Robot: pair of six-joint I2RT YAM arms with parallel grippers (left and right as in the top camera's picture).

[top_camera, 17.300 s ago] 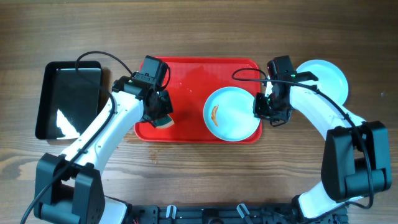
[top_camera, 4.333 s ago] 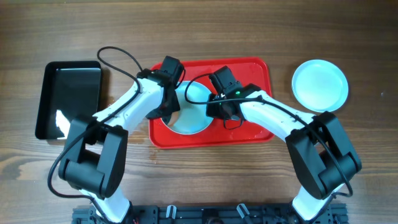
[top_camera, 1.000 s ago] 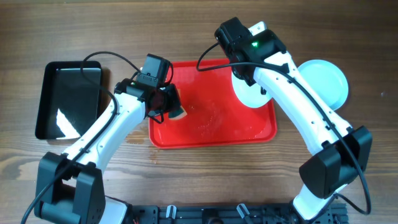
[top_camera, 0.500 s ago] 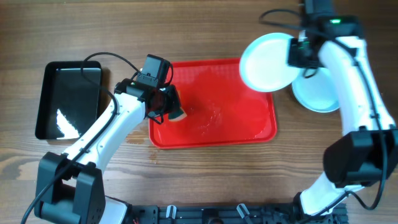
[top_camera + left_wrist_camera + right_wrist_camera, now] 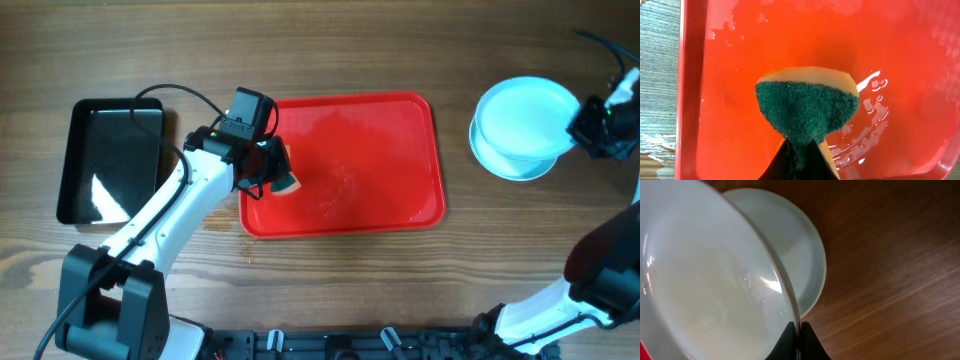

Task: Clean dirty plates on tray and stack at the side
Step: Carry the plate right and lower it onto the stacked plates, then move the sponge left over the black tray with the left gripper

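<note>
The red tray (image 5: 390, 150) lies mid-table, wet and without plates on it. My right gripper (image 5: 590, 125) is shut on the rim of a pale blue plate (image 5: 522, 112) and holds it over another plate (image 5: 510, 165) lying on the table to the right of the tray. In the right wrist view the held plate (image 5: 705, 280) is tilted above the lower plate (image 5: 795, 255), with the fingers (image 5: 799, 330) pinching its edge. My left gripper (image 5: 272, 172) is shut on a green and yellow sponge (image 5: 807, 107) over the tray's left part (image 5: 730, 100).
A black rectangular bin (image 5: 108, 160) stands at the left of the wooden table. Water droplets lie on the tray floor (image 5: 875, 100). The left arm's cable arcs above the bin.
My right gripper has carried the plate from above the tray rightward to over the plate at the side. The left arm with the sponge has stayed in place.
</note>
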